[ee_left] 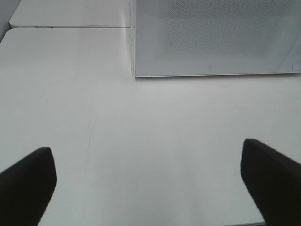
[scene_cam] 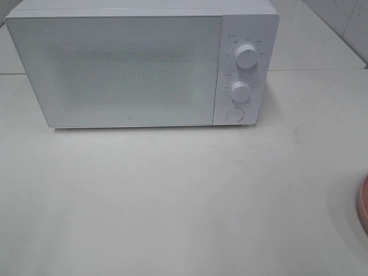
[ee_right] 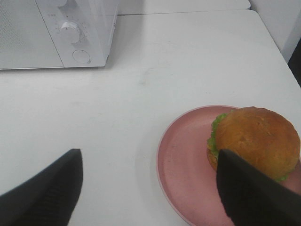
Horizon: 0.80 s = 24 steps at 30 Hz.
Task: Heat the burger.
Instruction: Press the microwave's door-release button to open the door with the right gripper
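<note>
Stretching across every view, the plain white surface (scene_cam: 172,201) carries a boxy white microwave oven (scene_cam: 115,69) that stands toward its far edge, door shut, the door's window a field of fine grey dots. A seam in the surface runs behind the oven on both sides.

Toward the right edge of the surface lies a flat round pink plate (ee_right: 183,160); the high view catches only a sliver of its rim. On the plate, off its centre, sits the burger (ee_right: 257,139), a tall round burger with a glossy golden-brown domed bun and green lettuce at its edge.

The left gripper (ee_left: 146,150) is angled forward over bare surface, facing the oven's front left corner. Its black jaws are spread wide, holding and touching nothing.

The right gripper (ee_right: 148,155) is pitched down over the plate's rim, facing the oven's control panel. Its jaws are spread apart with nothing between them but plate and surface. One jaw's tip overlaps the burger in this view; whether it touches the bun I cannot tell.

The panel has an upper round white knob (scene_cam: 246,56), a lower round white knob (scene_cam: 240,91) and a round white button (scene_cam: 234,114). The marks ringing the knobs and a small logo low on the door are too fine to read.
</note>
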Each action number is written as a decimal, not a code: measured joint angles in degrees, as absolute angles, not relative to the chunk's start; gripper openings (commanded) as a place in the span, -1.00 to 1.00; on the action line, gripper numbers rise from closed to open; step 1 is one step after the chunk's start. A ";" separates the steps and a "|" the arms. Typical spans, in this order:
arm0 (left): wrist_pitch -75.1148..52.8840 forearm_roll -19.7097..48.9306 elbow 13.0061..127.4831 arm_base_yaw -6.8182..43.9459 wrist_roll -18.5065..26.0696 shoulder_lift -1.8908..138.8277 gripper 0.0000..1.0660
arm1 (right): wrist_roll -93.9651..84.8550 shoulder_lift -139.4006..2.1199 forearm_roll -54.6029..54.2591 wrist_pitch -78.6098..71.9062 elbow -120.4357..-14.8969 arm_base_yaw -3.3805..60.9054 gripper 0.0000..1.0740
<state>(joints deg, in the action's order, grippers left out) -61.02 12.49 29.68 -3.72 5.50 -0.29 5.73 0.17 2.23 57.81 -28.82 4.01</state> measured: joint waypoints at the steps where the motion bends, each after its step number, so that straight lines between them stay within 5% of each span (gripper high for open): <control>1: -61.02 12.49 29.68 -3.72 5.50 -0.29 0.88 | 5.73 0.17 2.23 57.81 -28.82 4.01 0.42; 24: -61.02 12.49 29.68 -3.72 5.50 -0.29 0.88 | 5.73 -0.23 2.23 56.95 -30.08 4.01 0.42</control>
